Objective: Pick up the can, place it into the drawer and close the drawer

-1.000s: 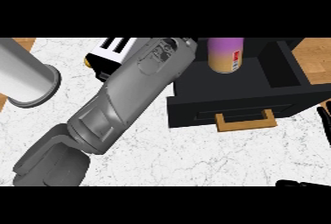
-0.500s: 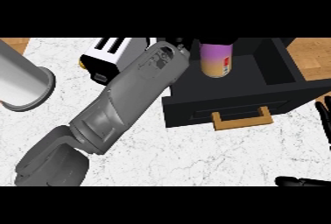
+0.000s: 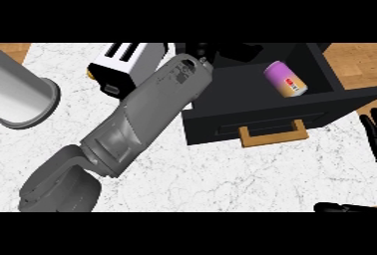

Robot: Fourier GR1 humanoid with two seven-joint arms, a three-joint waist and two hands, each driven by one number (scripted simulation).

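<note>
Purple can (image 3: 286, 79) lies inside the open drawer (image 3: 335, 101); left hand (image 3: 197, 51), fingers apparently hidden, should withdraw before pushing the wooden handle (image 3: 273, 137).

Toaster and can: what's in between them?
In the head view, the robot's grey left forearm crosses between the toaster and the can, which lies in the open drawer.

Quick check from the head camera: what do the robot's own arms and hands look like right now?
The left forearm is a long grey shell of smooth moulded panels with seams, widening into a darker grey ribbed section near the lower edge. The left hand is black, mostly hidden at the forearm's far end. Of the right hand, only slim black fingers show at the right edge. No cables or markings show.
</note>
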